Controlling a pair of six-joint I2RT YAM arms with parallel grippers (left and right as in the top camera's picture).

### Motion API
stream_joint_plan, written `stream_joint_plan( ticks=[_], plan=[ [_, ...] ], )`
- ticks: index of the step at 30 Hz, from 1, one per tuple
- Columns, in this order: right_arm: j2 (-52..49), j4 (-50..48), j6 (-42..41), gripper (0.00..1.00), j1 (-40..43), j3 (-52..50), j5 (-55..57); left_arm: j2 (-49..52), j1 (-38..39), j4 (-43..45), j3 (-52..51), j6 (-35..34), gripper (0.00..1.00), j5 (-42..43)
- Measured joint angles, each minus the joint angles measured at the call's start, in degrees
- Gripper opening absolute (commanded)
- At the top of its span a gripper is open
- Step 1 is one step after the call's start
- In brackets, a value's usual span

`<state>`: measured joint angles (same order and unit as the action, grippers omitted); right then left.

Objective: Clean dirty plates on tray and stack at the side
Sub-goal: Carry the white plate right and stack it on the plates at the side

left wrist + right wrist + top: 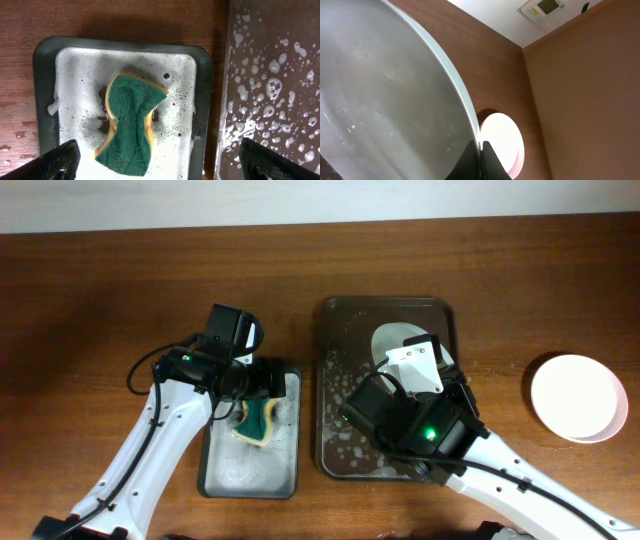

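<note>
Gripping right hand (481,159): clenched on the rim of a pale plate (392,340) (it is tilted) over the sudsy brown tray (338,320).
Left hand (258,385): released, fingers wide apart, above the green sponge (131,125) in the foamy grey tray (45,75).
Second plate (578,397): on the tabletop (120,270), to the right of the brown tray.

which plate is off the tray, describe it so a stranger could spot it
On the wood table, find the dark sudsy tray in the middle. Right of it, on bare wood, sits a pale pinkish plate. It lies flat and alone, while the other plate is held tilted over the tray by the right gripper.
</note>
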<state>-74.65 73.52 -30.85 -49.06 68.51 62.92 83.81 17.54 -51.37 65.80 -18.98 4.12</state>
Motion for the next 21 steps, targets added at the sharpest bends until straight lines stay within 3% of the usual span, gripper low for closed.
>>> stream_joint_plan(
  ticks=[21],
  plan=[
    [0.0,0.63,-0.72,0.04,0.0,0.0,-0.28,0.0,0.0,-0.02,0.0,0.0,1.0,0.0]
  ],
)
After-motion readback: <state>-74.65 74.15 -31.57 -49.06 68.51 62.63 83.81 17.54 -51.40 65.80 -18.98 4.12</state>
